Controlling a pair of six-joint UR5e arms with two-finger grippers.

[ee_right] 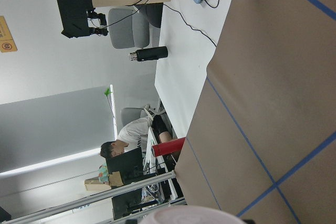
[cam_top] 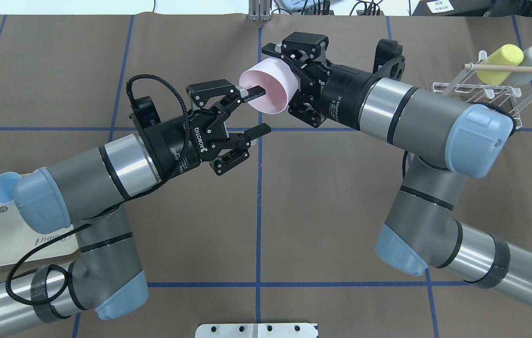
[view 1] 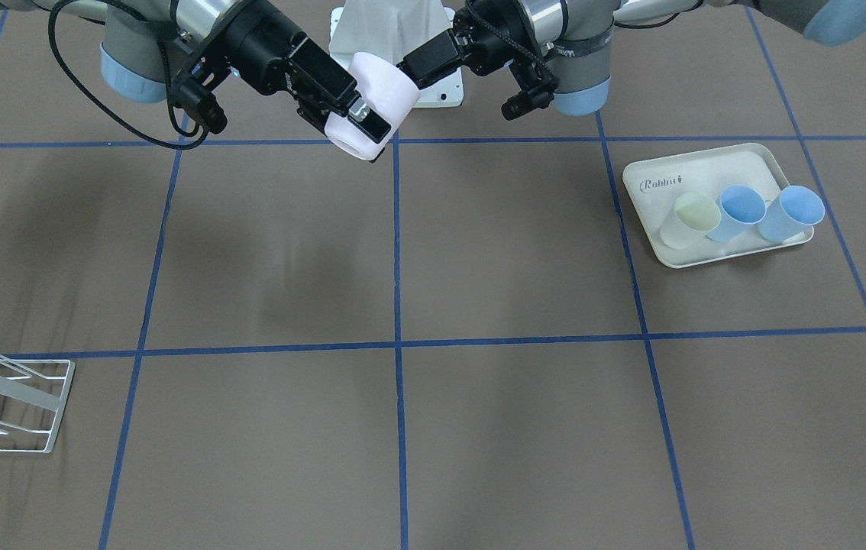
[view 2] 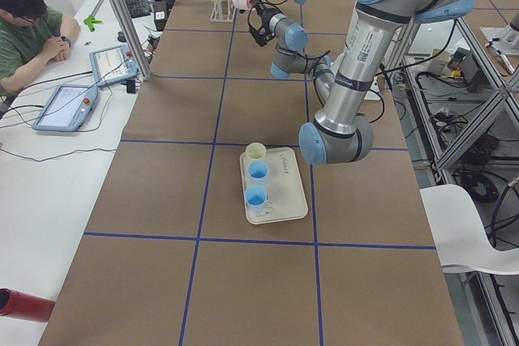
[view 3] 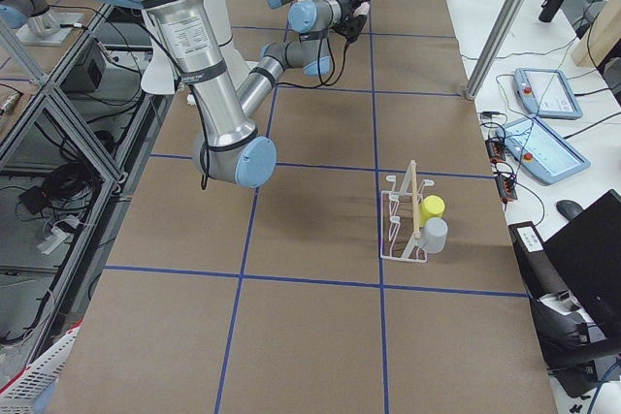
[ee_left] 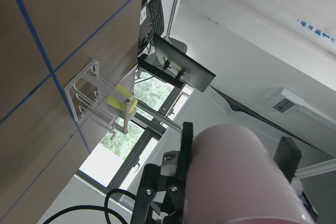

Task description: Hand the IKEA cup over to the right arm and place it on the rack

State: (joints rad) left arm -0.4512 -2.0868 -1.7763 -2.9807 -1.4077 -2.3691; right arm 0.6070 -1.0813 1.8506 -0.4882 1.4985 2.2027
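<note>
Cup: your pink IKEA cup (cam_top: 268,91) is held in the air above the surface (cam_top: 331,197), between the two arms, with its mouth toward the left arm.
Right pincer (cam_top: 289,77): clamped on the cup's base end.
Left pincer (cam_top: 254,111): spread wide, one finger inside the mouth, the other clear of the wall.
Done: the handover, as far as I can judge.
To do: you draw the left arm out, carry the cup to the rack (cam_top: 491,91), where a yellow cup (cam_top: 498,70) and a grey cup (cam_top: 531,58) sit, and seat it.
</note>
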